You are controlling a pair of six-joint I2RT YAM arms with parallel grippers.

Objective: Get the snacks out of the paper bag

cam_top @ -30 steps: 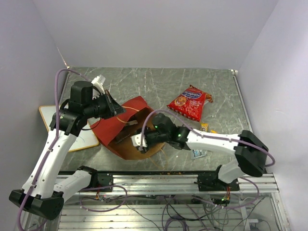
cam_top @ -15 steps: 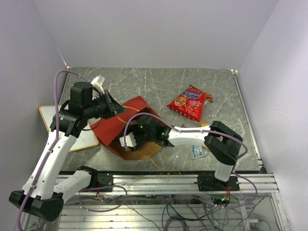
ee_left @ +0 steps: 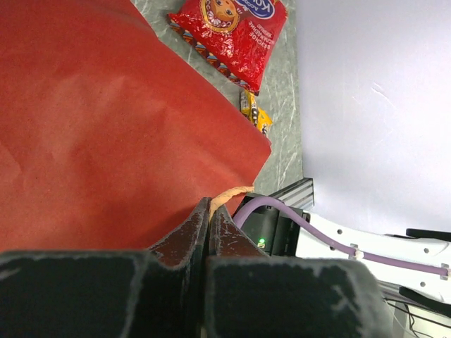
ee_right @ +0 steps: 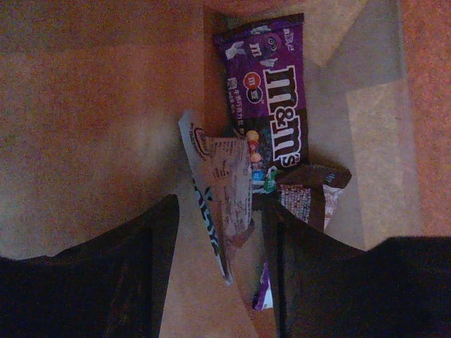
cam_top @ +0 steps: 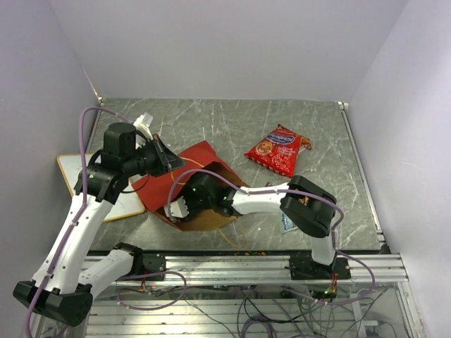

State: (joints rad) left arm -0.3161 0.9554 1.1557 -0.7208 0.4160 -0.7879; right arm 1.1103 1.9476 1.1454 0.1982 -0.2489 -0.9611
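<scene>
While the left pincer [ee_left: 209, 224] clamps the bag [ee_left: 106, 127], the right pincer [ee_right: 220, 274] sits inside, jaws apart around a pale packet [ee_right: 222, 183]; next, close and withdraw.

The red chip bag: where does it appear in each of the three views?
Top external: the chip bag lies right of centre, outside the paper bag.
Left wrist: chip bag at the top edge, beyond the paper bag's red side.
Right wrist: not in it.
Shared landmark: the paper bag.
</scene>
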